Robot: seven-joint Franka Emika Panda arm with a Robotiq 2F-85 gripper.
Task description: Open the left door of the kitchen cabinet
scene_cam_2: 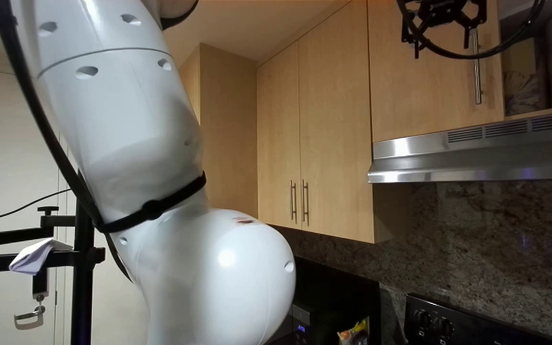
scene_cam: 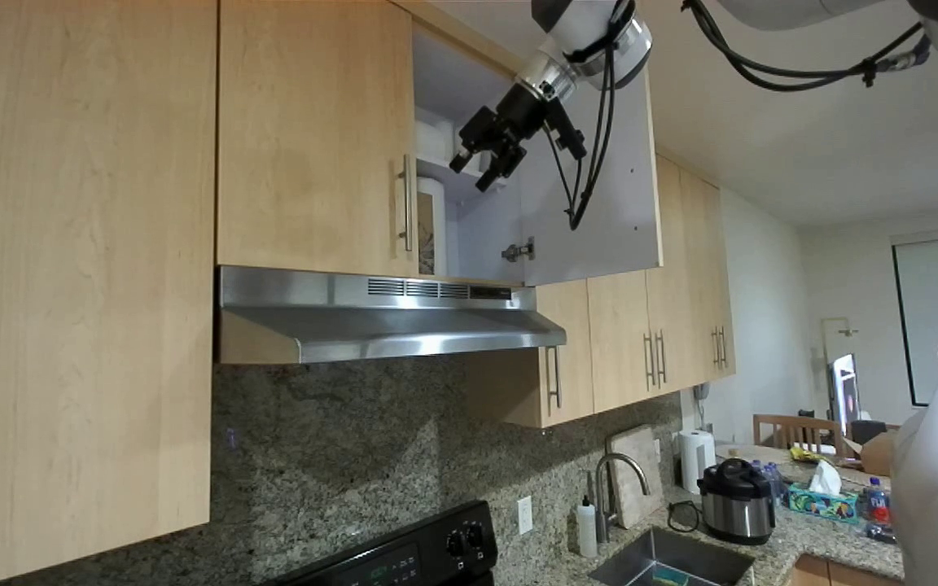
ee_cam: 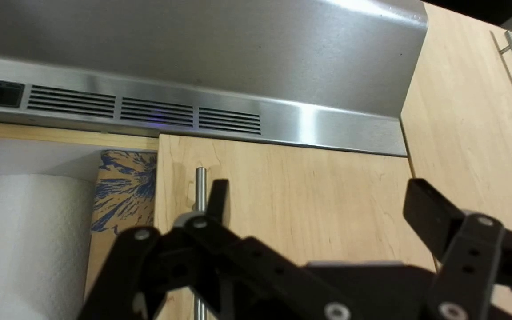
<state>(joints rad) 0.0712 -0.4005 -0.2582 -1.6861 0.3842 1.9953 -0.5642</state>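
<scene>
The left door of the kitchen cabinet lies closed, flat above the range hood. Its vertical bar handle stands near the edge beside the uncovered half of the cabinet. My gripper hangs in front of the cabinet with its fingers wide apart and nothing between them. In the wrist view the door fills the space behind the gripper. There the handle passes outside the fingers, partly hidden behind the left-hand one. An exterior view shows the gripper at the top, before the door.
The right door is swung out, its white inner face beside my wrist. Below is the steel range hood. A paper roll and a patterned board stand inside. Taller cabinets adjoin. Cables dangle from the arm.
</scene>
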